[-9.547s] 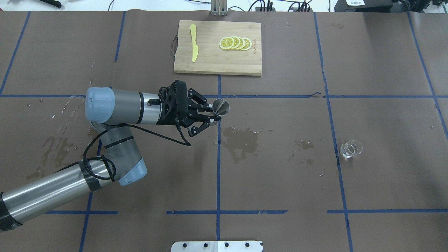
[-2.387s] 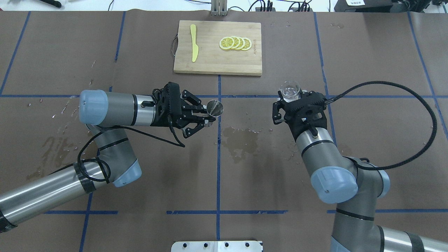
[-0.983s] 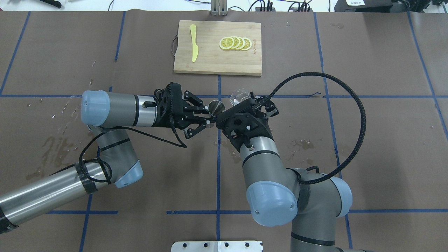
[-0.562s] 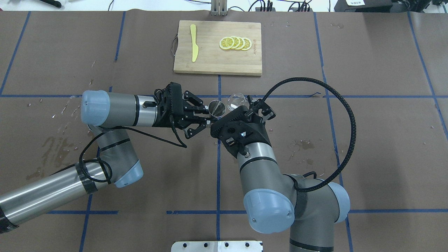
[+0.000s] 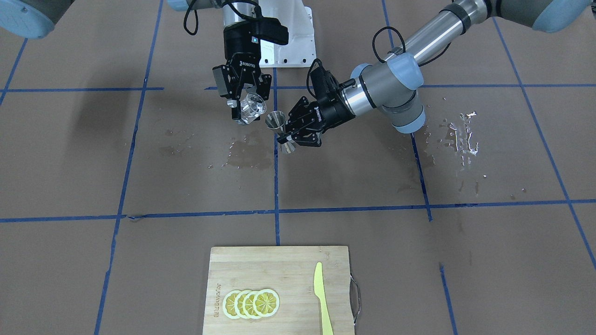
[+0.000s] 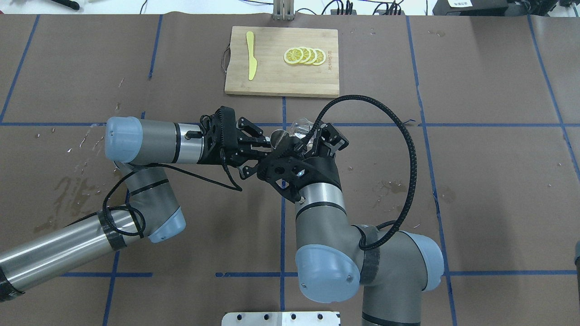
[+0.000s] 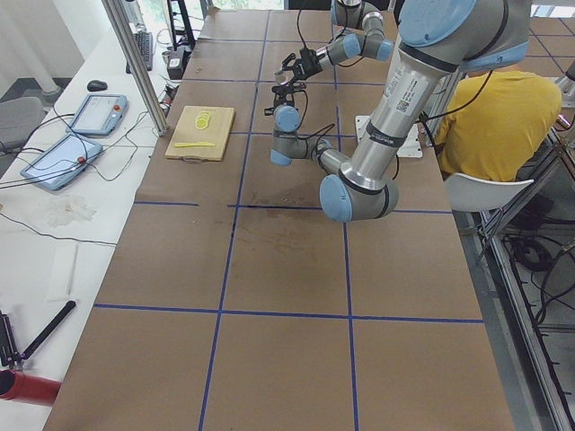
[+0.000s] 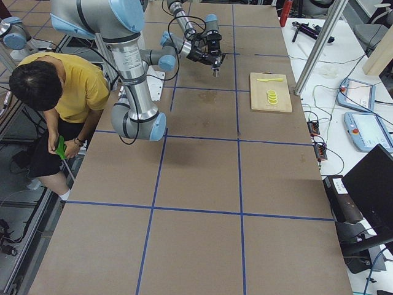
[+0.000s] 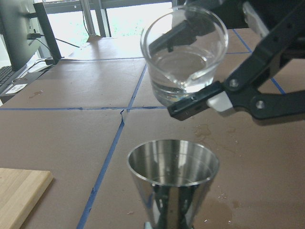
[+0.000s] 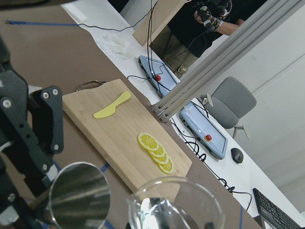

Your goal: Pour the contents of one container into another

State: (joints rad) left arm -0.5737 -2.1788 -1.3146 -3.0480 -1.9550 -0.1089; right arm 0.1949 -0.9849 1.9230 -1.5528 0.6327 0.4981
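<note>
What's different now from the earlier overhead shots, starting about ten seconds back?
The right claw came in, picked up the clear cup from the right and carried it leftward; it now holds it tilted close above the jigger. The left claw still grips the jigger in about the same spot. Cutting board, knife and lemon slices unchanged.

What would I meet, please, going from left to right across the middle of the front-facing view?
The clear cup in the right gripper → steel jigger in the left gripper → left arm's elbow → water splashes.
</note>
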